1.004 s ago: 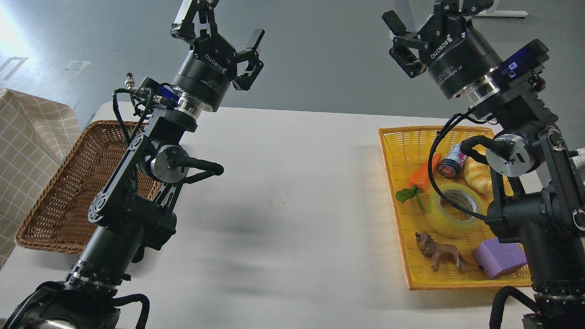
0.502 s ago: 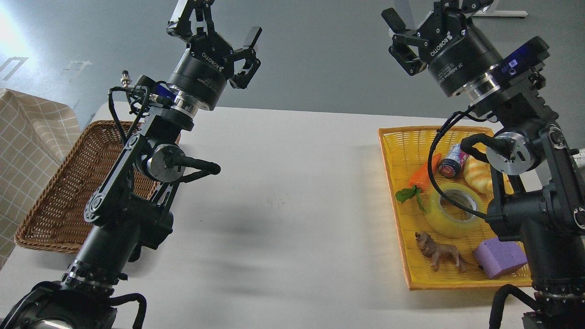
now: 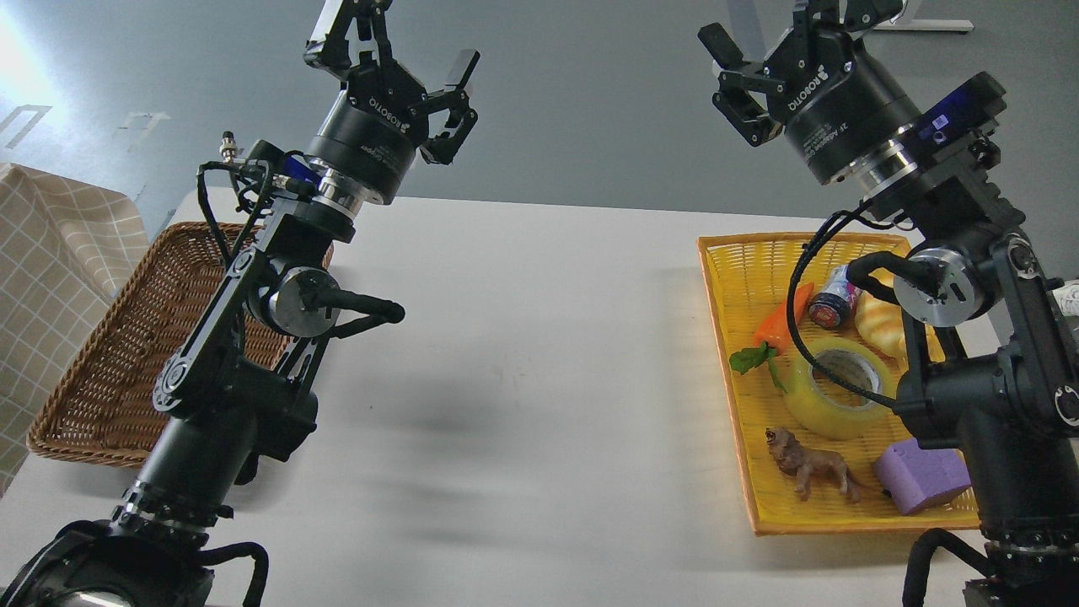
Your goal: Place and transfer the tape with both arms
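Nearest you, the tape lies flat in the yellow basket, just behind the toy lion and purple block. Expect it light, stiff and slick-sided; pinch one wall through the core hole. Farther off, your right gripper and left gripper hang raised, both spread and empty

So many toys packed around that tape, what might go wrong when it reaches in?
The tape lies crowded in the yellow tray: the carrot and lion sit close, so descending fingers may knock them. The right arm's own black cable hangs in front of the roll in view and might snag. Both the right gripper and left gripper are open, raised far above.
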Controlling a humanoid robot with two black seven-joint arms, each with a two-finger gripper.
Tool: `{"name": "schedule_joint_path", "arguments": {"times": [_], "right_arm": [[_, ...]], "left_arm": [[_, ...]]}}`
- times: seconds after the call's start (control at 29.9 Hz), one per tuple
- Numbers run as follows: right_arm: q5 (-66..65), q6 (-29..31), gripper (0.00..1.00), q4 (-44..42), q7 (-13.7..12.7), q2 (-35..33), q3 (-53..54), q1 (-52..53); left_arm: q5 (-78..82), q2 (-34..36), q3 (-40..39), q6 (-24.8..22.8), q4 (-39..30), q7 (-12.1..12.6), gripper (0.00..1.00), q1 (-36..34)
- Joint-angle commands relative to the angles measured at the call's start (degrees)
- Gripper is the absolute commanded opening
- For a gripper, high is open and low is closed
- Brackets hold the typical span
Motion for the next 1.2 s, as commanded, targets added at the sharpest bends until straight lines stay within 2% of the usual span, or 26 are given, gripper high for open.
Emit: {"name": "schedule_joint_path", "arguments": {"times": [0.0,0.1,0.27,0.97,1.17], "right_arm": [[0.0,0.0,1.0,0.1,0.0,0.0,0.0,0.2],[0.0,0.0,1.0,0.0,-0.1,0.0,0.0,0.3],[0.0,0.7,1.0,0.0,-2.7,0.0,-3.9,0.8],[-0.8,0.4,1.0,2.4,-2.2,-0.3,-2.1,0.5],[-5.4,0.5,1.0,5.3,-1.8,-13.9,-4.1,-0.1]], "left_arm": [[0.0,-0.1,0.1,0.0,0.0,0.1,0.99,0.2],[0.0,0.1,0.0,0.0,0.0,0.0,0.99,0.3],[0.0,0.3,0.1,0.0,0.0,0.0,0.99,0.3],[0.0,0.4,0.1,-0.4,0.0,0.0,0.99,0.3],[0.0,0.4,0.1,-0.4,0.0,0.1,0.99,0.3]]}}
